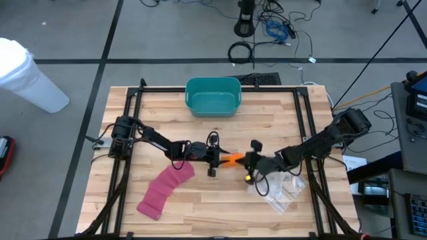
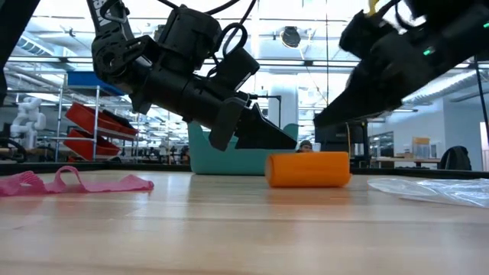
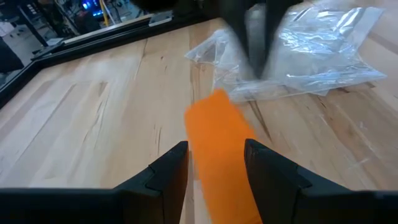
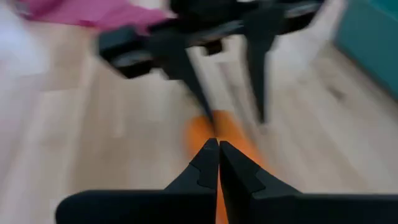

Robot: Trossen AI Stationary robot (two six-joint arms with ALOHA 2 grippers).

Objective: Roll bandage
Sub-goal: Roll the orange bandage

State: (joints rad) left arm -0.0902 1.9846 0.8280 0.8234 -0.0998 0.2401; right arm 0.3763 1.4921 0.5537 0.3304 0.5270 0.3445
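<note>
An orange bandage roll (image 2: pixel 308 169) lies on its side on the table's middle (image 1: pixel 233 159). My left gripper (image 3: pixel 216 149) is open, with one finger on each side of the roll's left end; it slants down from the left in the low view (image 2: pixel 284 140). My right gripper (image 4: pixel 219 147) is shut and empty, just above the roll's right end (image 2: pixel 321 122). A pink bandage (image 1: pixel 164 189) lies unrolled and rumpled on the table at the near left. My left gripper has its open fingers (image 3: pixel 169 174) on either side of the orange roll's end (image 3: pixel 214 134), slanting down from the table's left and lying along the roll. I cannot tell whether they touch it. The roll lies on the table.
A clear plastic bag (image 1: pixel 281 191) lies at the near right, beside the right gripper. A teal bin (image 1: pixel 212 95) stands at the far middle. A black frame (image 1: pixel 130 127) borders the wooden table.
</note>
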